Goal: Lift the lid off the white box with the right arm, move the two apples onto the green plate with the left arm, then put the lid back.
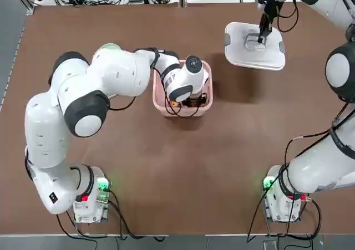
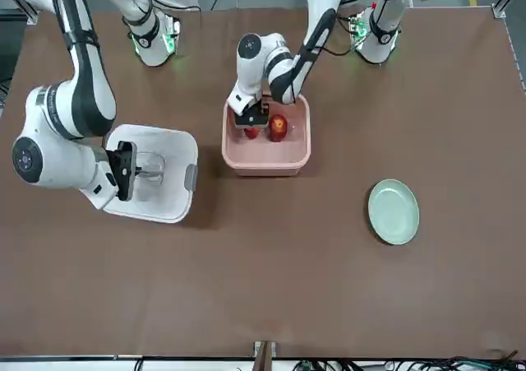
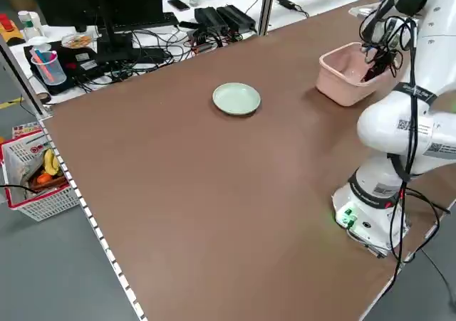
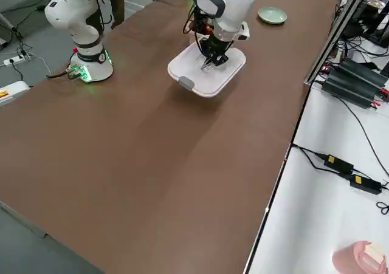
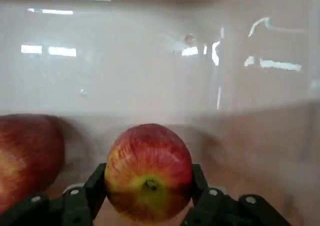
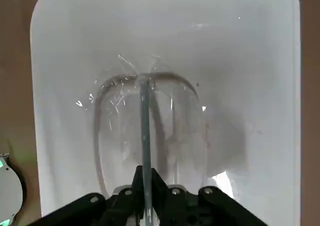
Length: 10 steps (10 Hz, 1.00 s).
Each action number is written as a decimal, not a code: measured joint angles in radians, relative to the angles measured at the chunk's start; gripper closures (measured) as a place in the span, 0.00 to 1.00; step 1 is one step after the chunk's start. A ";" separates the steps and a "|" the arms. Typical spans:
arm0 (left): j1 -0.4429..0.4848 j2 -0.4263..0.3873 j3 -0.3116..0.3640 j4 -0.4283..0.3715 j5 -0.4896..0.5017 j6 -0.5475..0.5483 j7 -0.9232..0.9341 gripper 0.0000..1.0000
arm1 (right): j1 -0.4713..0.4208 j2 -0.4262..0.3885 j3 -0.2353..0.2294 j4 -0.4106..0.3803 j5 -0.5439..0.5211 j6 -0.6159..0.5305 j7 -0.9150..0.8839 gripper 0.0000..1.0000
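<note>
Brown tabletop (image 1: 183, 167), surface across frame. Pink tub (image 2: 266, 164), upper middle of front view: first-apple pickup apparently in hand. White lid (image 2: 171, 157), left of tub, handle clenched by right gripper (image 6: 145, 178). Left gripper (image 5: 149, 186) inside tub, grasping red apple (image 5: 150, 176); second apple (image 5: 30, 156) beside. Next: lift clear, carry to green plate (image 2: 394, 212), right of frame. Room: monitor (image 3: 107, 4), upper left of left side view.

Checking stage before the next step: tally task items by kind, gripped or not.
Apples: 2, both in the tub, one gripped by the left gripper
Pink tub: 1
Green plate: 1, bare
White lid: 1, gripped by the right gripper at its handle
Total: 5
</note>
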 joint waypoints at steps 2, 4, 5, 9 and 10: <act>0.005 -0.097 -0.001 0.025 -0.003 -0.110 0.001 0.30 | -0.002 0.004 0.000 0.001 0.000 0.000 -0.001 0.94; 0.053 -0.214 -0.001 0.055 -0.048 -0.243 0.072 0.30 | -0.007 0.006 0.000 0.003 0.000 0.000 -0.005 0.94; 0.108 -0.272 0.000 0.070 -0.081 -0.300 0.161 0.30 | -0.014 0.006 0.000 0.003 0.000 0.000 -0.010 0.94; 0.505 -0.388 0.009 0.061 -0.116 -0.503 0.627 0.30 | -0.029 0.007 0.000 0.004 0.000 -0.001 -0.033 0.94; 0.623 -0.369 0.011 0.051 -0.116 -0.487 0.754 0.30 | -0.031 0.008 0.000 0.004 0.000 -0.001 -0.040 0.94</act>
